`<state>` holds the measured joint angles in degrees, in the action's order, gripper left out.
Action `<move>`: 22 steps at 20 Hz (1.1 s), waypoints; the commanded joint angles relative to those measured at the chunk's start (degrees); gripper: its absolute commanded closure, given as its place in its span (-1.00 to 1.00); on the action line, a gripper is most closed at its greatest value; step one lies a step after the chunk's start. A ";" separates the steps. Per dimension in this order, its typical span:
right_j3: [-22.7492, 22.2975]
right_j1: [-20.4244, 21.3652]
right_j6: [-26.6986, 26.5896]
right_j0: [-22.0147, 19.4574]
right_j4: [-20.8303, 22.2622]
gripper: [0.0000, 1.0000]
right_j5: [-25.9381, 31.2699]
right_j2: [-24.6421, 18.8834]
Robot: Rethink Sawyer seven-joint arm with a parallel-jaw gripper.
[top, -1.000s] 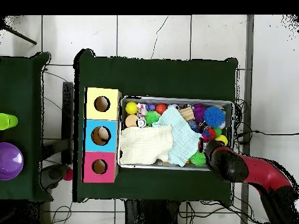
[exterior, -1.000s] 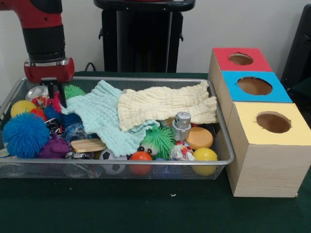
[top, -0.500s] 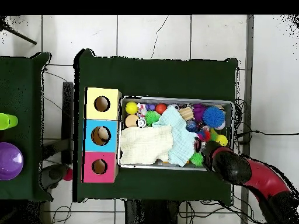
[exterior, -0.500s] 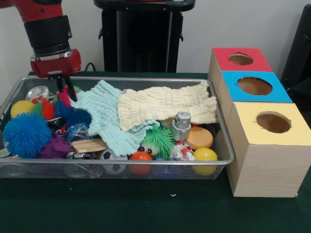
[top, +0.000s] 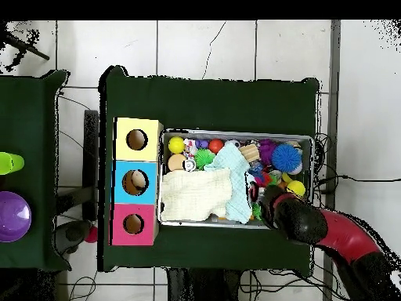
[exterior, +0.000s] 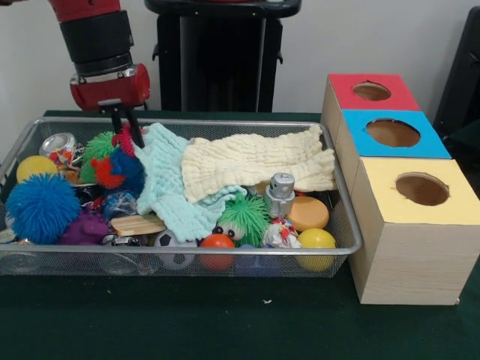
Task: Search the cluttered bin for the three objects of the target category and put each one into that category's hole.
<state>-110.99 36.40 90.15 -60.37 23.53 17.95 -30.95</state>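
While the fingers (exterior: 125,126) pinch a red-and-blue puffer ball (exterior: 116,169), the bin (exterior: 341,217) holds cloths (exterior: 247,161).

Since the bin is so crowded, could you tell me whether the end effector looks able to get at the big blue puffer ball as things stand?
Probably yes: the blue puffer ball lies uncovered on top, and the end effector hangs nearby above the bin.

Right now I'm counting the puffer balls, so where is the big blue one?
In the front view the big blue puffer ball sits at the bin's left end, below a yellow ball and beside a purple puffer.
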 commanded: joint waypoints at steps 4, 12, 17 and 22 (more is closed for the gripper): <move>-2.49 6.08 11.03 6.60 -7.10 1.00 0.94 0.06; -5.33 9.86 12.36 9.96 -10.75 1.00 -0.19 1.75; -7.23 12.49 13.77 12.05 -13.89 1.00 -0.18 2.72; -8.27 14.38 14.72 13.69 -17.29 1.00 -0.12 3.12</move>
<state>-116.05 47.86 90.15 -48.21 11.02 17.94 -29.91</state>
